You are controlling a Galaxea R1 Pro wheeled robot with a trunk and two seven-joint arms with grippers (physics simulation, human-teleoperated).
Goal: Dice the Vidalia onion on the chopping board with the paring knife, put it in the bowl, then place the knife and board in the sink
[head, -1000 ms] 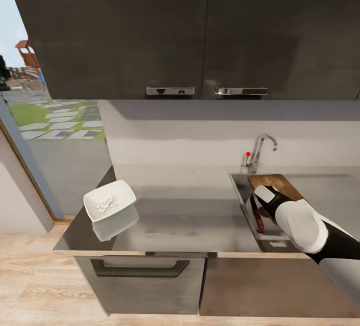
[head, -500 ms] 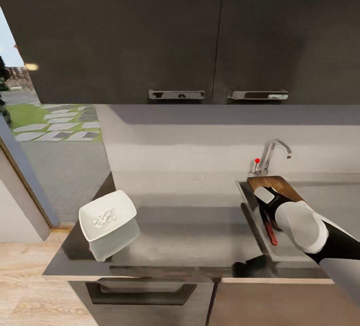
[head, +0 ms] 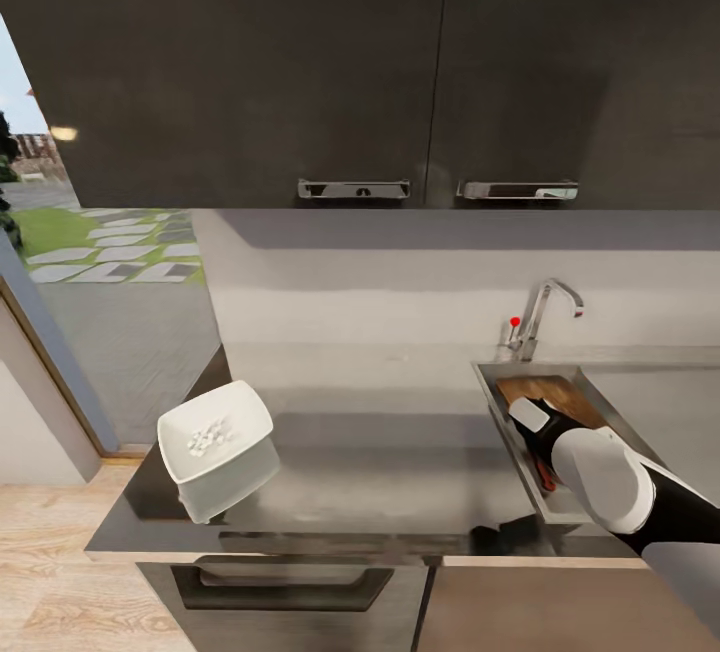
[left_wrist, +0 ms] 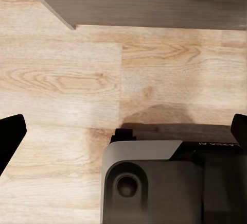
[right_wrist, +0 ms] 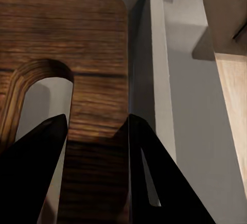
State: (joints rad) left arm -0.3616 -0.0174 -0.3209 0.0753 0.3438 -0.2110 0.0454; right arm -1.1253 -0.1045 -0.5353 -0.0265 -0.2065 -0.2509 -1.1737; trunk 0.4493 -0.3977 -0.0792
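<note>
The chopping board is a brown wooden slab with dark grain, a rounded corner and an arched handle slot; it lies inside the sink, its far end towards the tap. In the right wrist view the board runs between the two dark fingers of the right end effector, which are closed on the strip of wood beside the slot, one finger at the slot's opening and the other at the board's outer edge by the steel basin wall. From the head view the right end effector reaches down into the basin, its white wrist shell covering the near end of the board. A sliver of red, the paring knife, shows in the basin just beside the arm, mostly hidden.

Well apart on the glossy grey surface, near its left end, sits the white squarish bowl holding tiny whitish bits of the Vidalia onion.

The left end effector hangs over pale wood floor, its dark fingertips spread wide apart with nothing between them.
</note>
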